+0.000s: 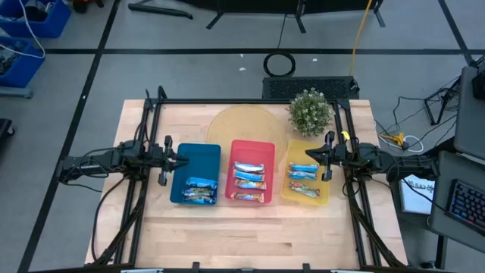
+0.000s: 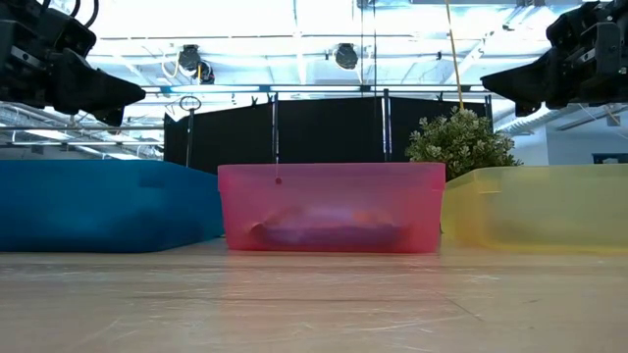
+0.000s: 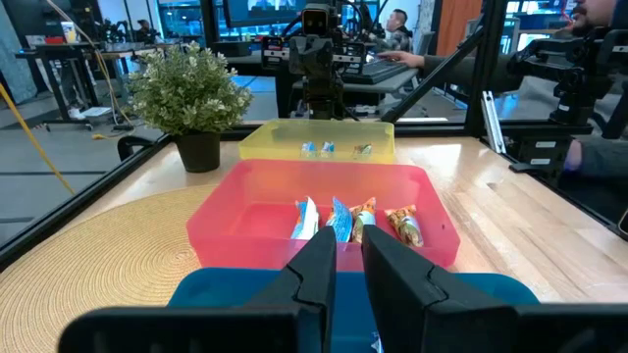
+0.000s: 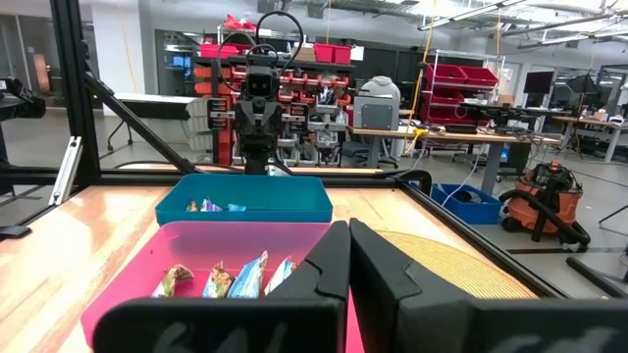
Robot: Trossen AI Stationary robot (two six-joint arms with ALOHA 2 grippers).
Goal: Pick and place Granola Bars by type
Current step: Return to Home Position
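Note:
Three trays sit side by side mid-table: blue (image 1: 195, 163), red (image 1: 251, 152) and yellow (image 1: 307, 152). Shiny foil granola bars lie flat in each: a small heap at the near end of the blue one (image 1: 199, 192), several in the red one (image 1: 250, 178) and a few in the yellow one (image 1: 303, 180). My left gripper (image 1: 184, 161) (image 3: 349, 257) hovers above the blue tray's left rim, its fingers all but together and empty. My right gripper (image 1: 311, 157) (image 4: 349, 240) hovers over the yellow tray's right side, shut and empty. Both hang well above the trays in the low view.
A potted plant (image 1: 310, 111) stands behind the yellow tray, and a round woven mat (image 1: 242, 125) lies behind the red one. Black frame rails run along both table sides. Bare wood lies in front of the trays. People sit at desks beyond the table (image 3: 397, 25).

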